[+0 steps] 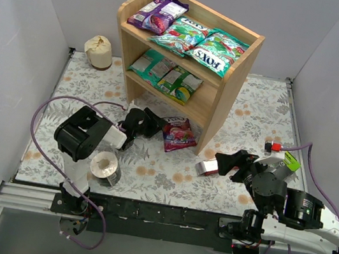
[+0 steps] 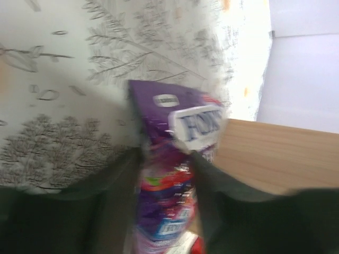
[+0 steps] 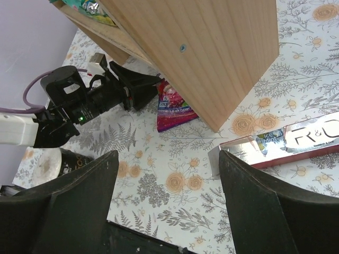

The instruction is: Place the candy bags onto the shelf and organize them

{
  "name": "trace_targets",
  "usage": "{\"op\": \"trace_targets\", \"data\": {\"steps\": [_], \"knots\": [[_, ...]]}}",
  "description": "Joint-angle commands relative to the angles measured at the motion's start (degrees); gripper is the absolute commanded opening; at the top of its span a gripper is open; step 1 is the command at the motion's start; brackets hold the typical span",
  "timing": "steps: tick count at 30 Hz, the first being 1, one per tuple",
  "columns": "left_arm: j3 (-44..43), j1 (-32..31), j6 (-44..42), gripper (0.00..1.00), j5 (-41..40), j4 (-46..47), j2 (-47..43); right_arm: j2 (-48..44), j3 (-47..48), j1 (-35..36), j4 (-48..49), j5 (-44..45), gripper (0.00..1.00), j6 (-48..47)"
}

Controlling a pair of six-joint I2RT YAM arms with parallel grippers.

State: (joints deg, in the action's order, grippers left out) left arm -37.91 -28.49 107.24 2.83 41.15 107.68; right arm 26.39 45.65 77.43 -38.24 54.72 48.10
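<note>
**Left tool grips magenta bag at the foot of the shelf**

On the floral worktop (image 1: 256, 108), the magenta bag (image 1: 181, 135) lies at the centre, just at 6 o'clock of the wooden shelf (image 1: 227, 91). The left tool (image 1: 159, 125) is clenched on the bag's 9 o'clock edge, a finger pressed on each side, though the wrist view is blurred. The right tool (image 3: 168, 159) hangs released, fingers wide apart, beside the red-and-white box (image 3: 296, 143) at 4 o'clock. On the shelf, the top tier holds a purple bag (image 1: 156, 13) and green bags (image 1: 217, 49) – more green ones lie below. A tape roll (image 1: 104, 167) sits at 8 o'clock.
</note>
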Motion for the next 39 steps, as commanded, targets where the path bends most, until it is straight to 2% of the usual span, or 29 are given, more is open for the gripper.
{"op": "trace_targets", "data": {"steps": [1,3,4,7,12,15,21,26,30,31,33,39], "knots": [[2.0,-0.4,-4.9,0.35,-0.5,-21.5,7.0,-0.3,2.3,0.3,-0.5,1.1,0.83,1.0],[1.3,-0.3,-5.5,0.26,-0.8,-22.2,8.0,-0.3,2.3,0.3,-0.4,1.2,0.83,1.0],[1.3,-0.4,-5.7,0.16,-0.9,-22.2,8.1,-0.3,2.4,0.3,-0.4,1.2,0.83,1.0],[0.8,-0.3,-6.6,0.0,-1.5,-22.7,8.5,-0.1,2.4,0.3,-0.6,1.1,0.82,1.0],[0.0,-0.3,-8.4,0.0,-4.9,-26.5,6.9,0.0,2.0,0.3,-0.7,1.0,0.83,1.2],[0.6,-0.3,-10.3,0.0,-6.3,-29.1,2.4,0.2,1.6,0.3,-0.2,0.7,0.83,1.1],[1.3,-0.4,-15.6,0.0,-8.1,-37.4,-14.3,2.4,1.3,0.3,1.0,-0.2,0.84,0.4],[-1.0,-0.5,-22.1,0.0,-2.9,-46.9,-31.3,3.9,1.1,0.3,2.9,-1.6,0.85,-0.7],[-5.3,-0.6,-26.2,0.0,3.6,-53.7,-40.4,4.8,1.2,0.3,4.7,-2.7,0.89,-2.1],[-6.6,-0.6,-27.3,0.0,4.3,-55.2,-41.5,5.1,1.3,0.3,5.2,-2.9,0.94,-2.8],[-9.4,-0.6,-30.3,0.0,7.3,-59.9,-43.9,6.1,1.5,0.3,6.9,-4.6,0.97,-5.5],[-17.5,-0.7,-33.1,0.0,14.3,-63.9,-49.5,8.7,2.1,0.3,11.7,-8.5,0.98,-10.2]]}}
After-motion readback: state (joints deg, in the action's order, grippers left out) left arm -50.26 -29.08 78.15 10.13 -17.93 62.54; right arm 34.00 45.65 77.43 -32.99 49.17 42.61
